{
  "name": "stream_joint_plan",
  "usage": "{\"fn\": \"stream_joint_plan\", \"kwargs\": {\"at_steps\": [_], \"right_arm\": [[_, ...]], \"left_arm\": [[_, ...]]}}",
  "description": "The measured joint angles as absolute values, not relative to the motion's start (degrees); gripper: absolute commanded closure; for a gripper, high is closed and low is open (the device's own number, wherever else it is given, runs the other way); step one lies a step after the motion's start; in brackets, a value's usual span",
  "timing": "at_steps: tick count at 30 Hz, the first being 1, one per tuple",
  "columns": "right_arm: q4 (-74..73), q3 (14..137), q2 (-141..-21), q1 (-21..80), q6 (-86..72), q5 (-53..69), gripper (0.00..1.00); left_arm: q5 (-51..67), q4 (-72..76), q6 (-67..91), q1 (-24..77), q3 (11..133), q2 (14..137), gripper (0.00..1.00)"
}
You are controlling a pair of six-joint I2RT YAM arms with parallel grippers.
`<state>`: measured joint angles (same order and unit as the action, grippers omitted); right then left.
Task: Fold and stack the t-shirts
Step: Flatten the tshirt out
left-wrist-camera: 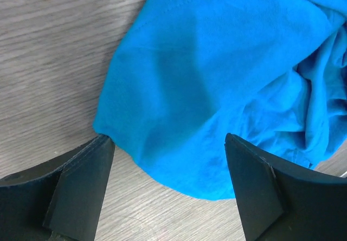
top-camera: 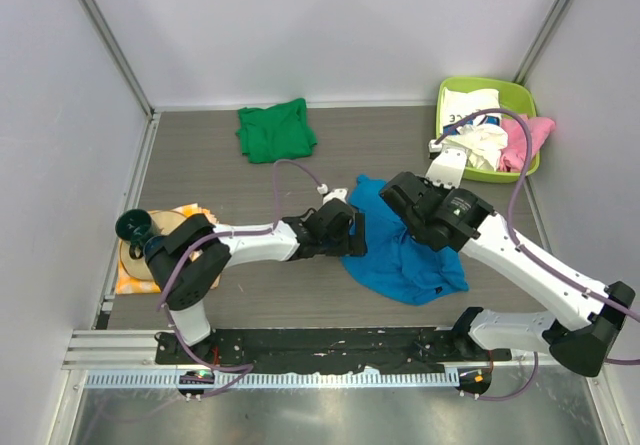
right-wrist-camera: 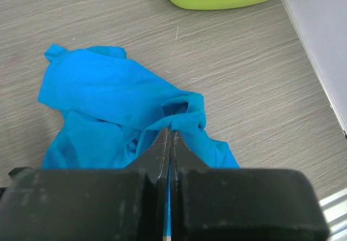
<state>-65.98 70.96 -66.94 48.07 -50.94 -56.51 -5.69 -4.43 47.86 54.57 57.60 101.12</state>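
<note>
Blue t-shirt (top-camera: 400,255) is lying crumpled mid-table, btwn both arms. Right gripper (right-wrist-camera: 169,135) is pinching a raised fold of it, fingers pressed together; in top view the wrist is hiding that grip. Left gripper (left-wrist-camera: 167,143) is straddling the shirt's left edge w/ jaws spread; can't tell if touching.

You see the whole table (top-camera: 400,145) from above and behind the arm bases (top-camera: 192,320), looking down. Your left wrist camera sits very close over the blue t-shirt (left-wrist-camera: 217,89); the right one (a little farther back) looks down on the same shirt.
</note>
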Motion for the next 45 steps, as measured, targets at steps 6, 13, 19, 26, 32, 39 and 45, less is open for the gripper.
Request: {"fn": "stream_joint_plan", "kwargs": {"at_steps": [6,13,19,26,32,39,45], "right_arm": [[-58.1,68.4,-68.8,39.9,-45.6,-51.2,0.99],[-49.8,68.3,-76.5,33.5,-40.7,-47.2,0.99],[-45.5,70.8,-82.5,29.5,-36.9,-44.2,0.99],[-42.3,78.2,-90.0,27.6,-33.4,-40.9,0.99],[-41.8,78.7,-90.0,27.5,-32.3,-39.5,0.99],[-41.5,78.6,-89.9,27.5,-31.6,-38.8,0.99],[-40.8,78.1,-89.8,27.5,-31.1,-38.8,0.99]], "left_arm": [[-6.5,-2.5,48.6,58.0,55.1,100.1,0.47],[-7.9,-2.4,52.6,65.9,48.8,96.6,1.00],[-10.3,-2.3,54.7,71.3,48.1,96.1,1.00],[-13.7,-5.1,56.7,75.9,48.0,94.7,0.51],[-20.9,-12.9,56.5,75.6,49.8,89.5,0.07],[-22.4,-15.0,54.8,69.9,51.7,90.3,0.11],[-21.8,-14.8,53.3,66.7,54.9,97.3,0.13]]}}
